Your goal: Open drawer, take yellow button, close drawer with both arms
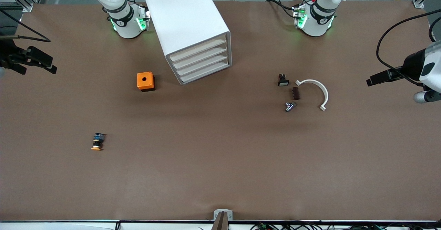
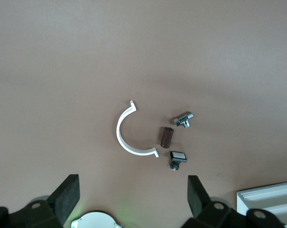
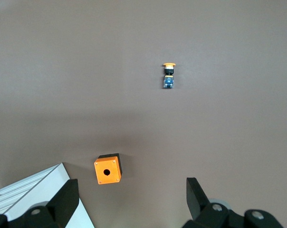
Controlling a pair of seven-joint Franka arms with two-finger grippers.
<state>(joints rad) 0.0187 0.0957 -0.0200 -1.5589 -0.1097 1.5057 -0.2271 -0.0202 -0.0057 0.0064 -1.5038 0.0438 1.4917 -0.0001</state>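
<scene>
Left gripper [image 2: 131,199] waits spread above the white arc [image 2: 130,135]; right gripper [image 3: 131,202] spread above the orange cube [image 3: 108,170], button [image 3: 168,75] well apart; drawer [image 1: 198,49] shut.

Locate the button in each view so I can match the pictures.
Front view: the button lies on the table, nearer the camera than the orange box, toward the right arm's end.
Left wrist view: not in it.
Right wrist view: the button on bare table, apart from the orange box.
Shared landmark: the orange box.
</scene>
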